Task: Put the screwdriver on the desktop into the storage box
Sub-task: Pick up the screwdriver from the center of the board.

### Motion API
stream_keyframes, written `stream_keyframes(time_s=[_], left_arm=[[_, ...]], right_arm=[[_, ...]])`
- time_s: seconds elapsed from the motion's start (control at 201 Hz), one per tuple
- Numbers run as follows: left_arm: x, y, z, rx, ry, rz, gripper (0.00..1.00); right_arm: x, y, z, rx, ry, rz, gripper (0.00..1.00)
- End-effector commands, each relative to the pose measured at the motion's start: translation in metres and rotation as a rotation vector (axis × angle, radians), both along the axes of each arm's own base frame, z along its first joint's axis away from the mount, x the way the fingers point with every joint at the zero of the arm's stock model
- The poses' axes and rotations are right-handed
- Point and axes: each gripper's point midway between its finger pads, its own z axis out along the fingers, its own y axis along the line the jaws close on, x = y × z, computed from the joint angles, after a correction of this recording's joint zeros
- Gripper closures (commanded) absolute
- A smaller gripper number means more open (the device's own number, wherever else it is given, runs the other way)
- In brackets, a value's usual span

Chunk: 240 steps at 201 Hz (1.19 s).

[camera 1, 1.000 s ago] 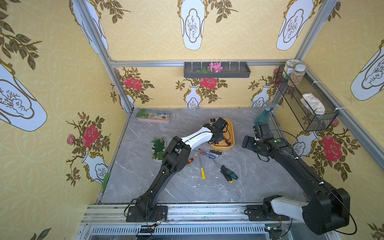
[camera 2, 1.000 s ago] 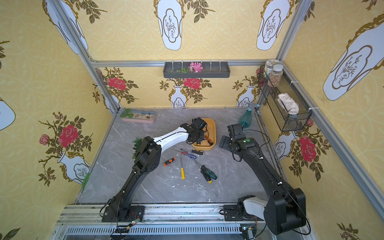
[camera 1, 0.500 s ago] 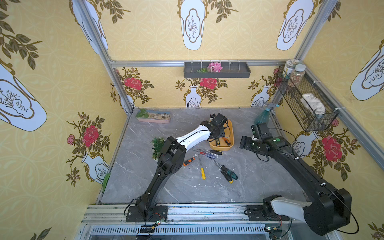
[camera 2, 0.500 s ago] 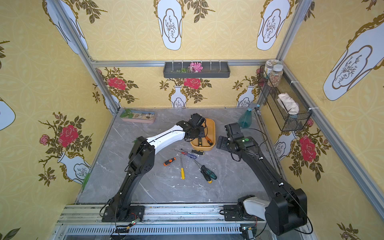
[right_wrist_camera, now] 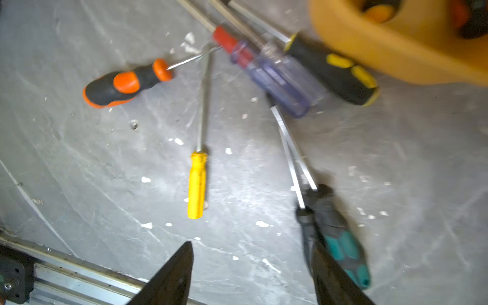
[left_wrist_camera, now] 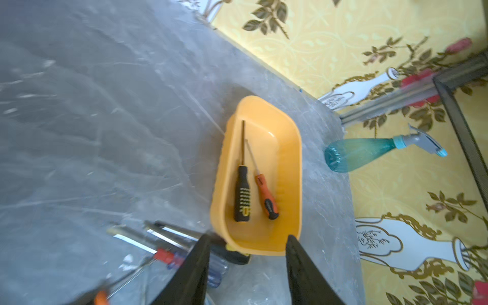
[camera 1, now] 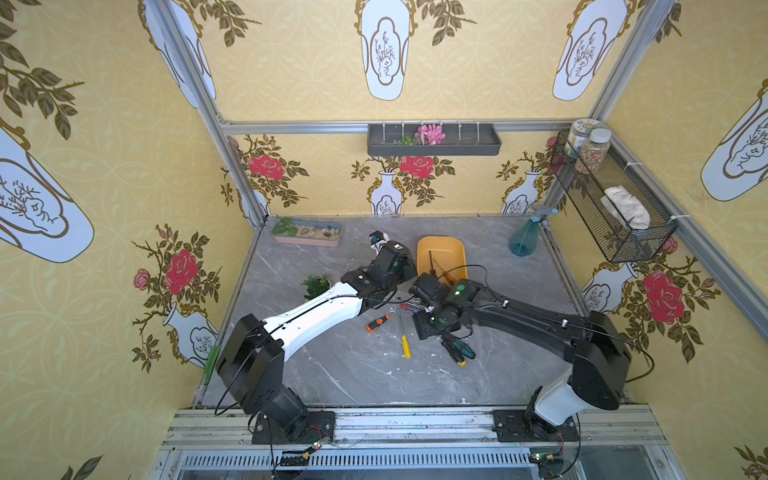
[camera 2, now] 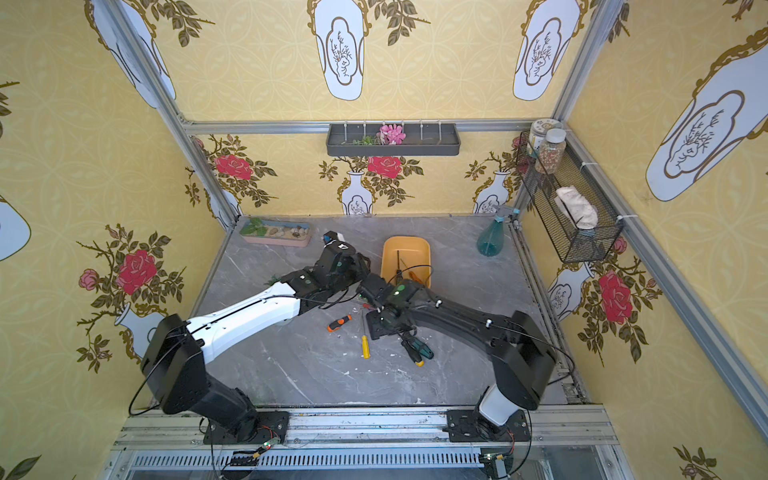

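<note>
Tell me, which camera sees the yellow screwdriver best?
The right wrist view: the yellow screwdriver lies whole and close there, handle and shaft clear on the desktop. Both top views show all of it too, but tiny. The left wrist view does not clearly show it.

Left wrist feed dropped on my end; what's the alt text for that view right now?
A black-and-yellow screwdriver and an orange-and-black screwdriver lie side by side inside the storage box on the desktop. The open, empty left end effector frames the box's near end. Other screwdrivers lie blurred beside it, and a teal spray bottle is by the wall.
</note>
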Motion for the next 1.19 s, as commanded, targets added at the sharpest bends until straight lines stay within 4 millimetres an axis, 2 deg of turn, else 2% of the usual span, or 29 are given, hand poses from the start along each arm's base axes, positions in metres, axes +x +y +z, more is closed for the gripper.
stream_keyframes(time_s=[0.0,0.144,0.294,0.413,0.667,1.19], left_arm=[[-0.012,0.041,-0.019,-0.051,0.065,0.164,0.52],[-0.034,0.088,-0.032,-0.079,0.108,0.295,0.52],[-0.051,0.125,-0.039,-0.074,0.125,0.402,0.53],[-0.059,0.143,-0.046,-0.067,0.143,0.442,0.53],[-0.064,0.154,-0.055,-0.063,0.168,0.468,0.53],[-0.065,0.158,-0.059,-0.053,0.178,0.481,0.53]], right_arm=[[-0.007,0.031,-0.017,-0.014,0.015,-0.061,0.38],[-0.013,0.053,-0.04,-0.059,0.031,-0.077,0.43],[-0.013,0.05,-0.056,-0.106,0.038,-0.102,0.49],[-0.01,0.043,-0.063,-0.148,0.034,-0.118,0.52],[-0.01,0.04,-0.078,-0.16,0.058,-0.138,0.57],[-0.01,0.035,-0.093,-0.115,0.116,-0.19,0.79]])
